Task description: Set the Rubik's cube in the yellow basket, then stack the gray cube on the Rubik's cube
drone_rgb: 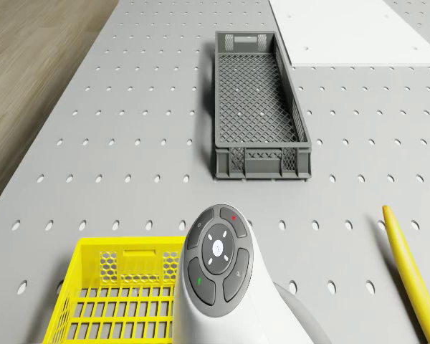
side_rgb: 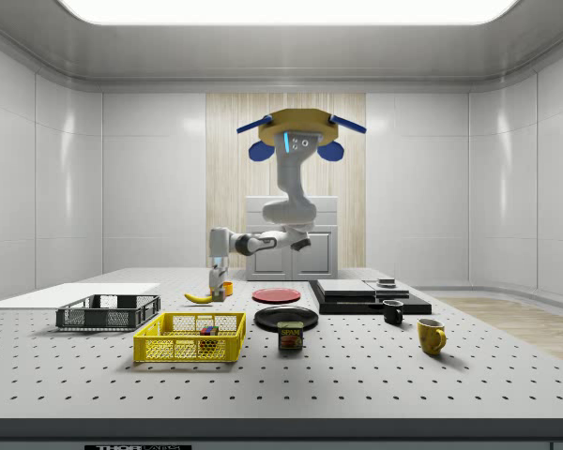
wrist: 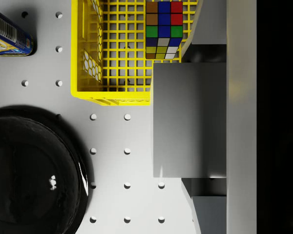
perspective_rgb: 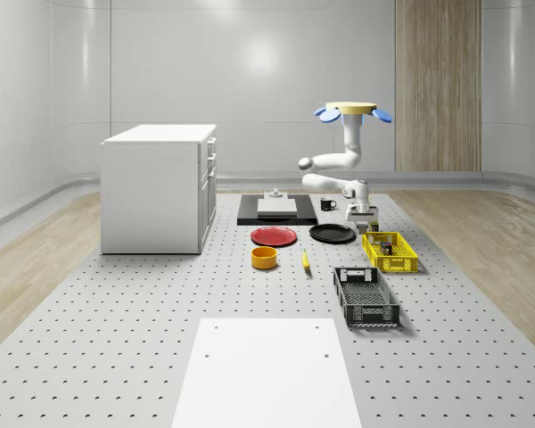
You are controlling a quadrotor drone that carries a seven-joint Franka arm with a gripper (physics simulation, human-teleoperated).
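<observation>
Gray perforated tabletop fills a pale-walled room with a wood-panelled strip behind. The drone hovers above the far end of the yellow basket, its arm folded down so the gripper hangs just beyond the basket's rim, closed on the gray cube. The Rubik's cube lies inside the basket. A black plate sits just beside the basket, a can nearby.
</observation>
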